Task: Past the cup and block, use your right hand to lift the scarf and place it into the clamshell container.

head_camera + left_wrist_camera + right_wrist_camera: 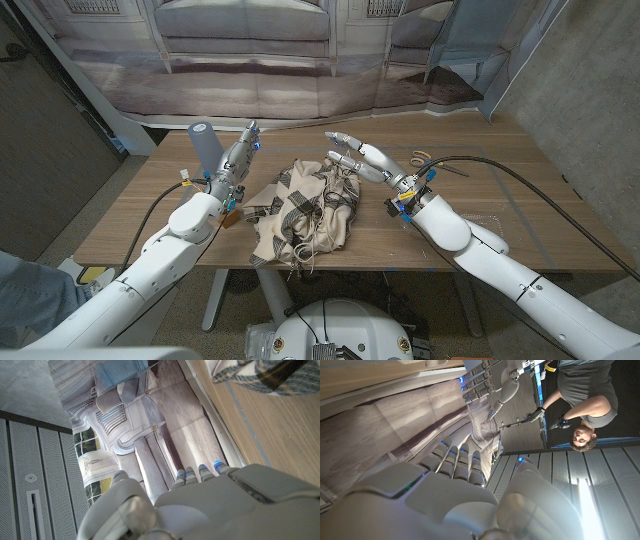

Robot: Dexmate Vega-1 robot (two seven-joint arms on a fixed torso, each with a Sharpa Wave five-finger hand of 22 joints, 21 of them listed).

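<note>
- The right hand (362,158) hovers over the scarf's far right part, toward the tabletop's far edge, fingers spread and extended, holding nothing; whether its lower fingers brush the cloth I cannot tell
- In the right wrist view the same right hand (445,505) shows its back with fingers stretched out, nothing between them
- The scarf (305,212) lies crumpled in a heap at the middle of the tabletop (520,215), spilling toward the near edge, where fringe hangs over; it is cream with dark plaid stripes
- I judge it light, soft and limp: it will sag and trail when lifted, so a pinch on a single fold may leave most of it dragging; gathering a bunched ridge near the heap's middle looks the surest hold
- The fringe could snag on the near edge
- The left hand (236,160) stands near the far left of the tabletop, beside the scarf's left edge, fingers pointing away and empty as far as I can see
- A blue-grey cup (206,148) stands just beside the left hand, partly hidden by it
- A thin orange-looking thing (421,156) lies near the far right corner; too small to identify
- I cannot make out the block or the clamshell container; something clear may lie near the right edge, uncertain
</note>
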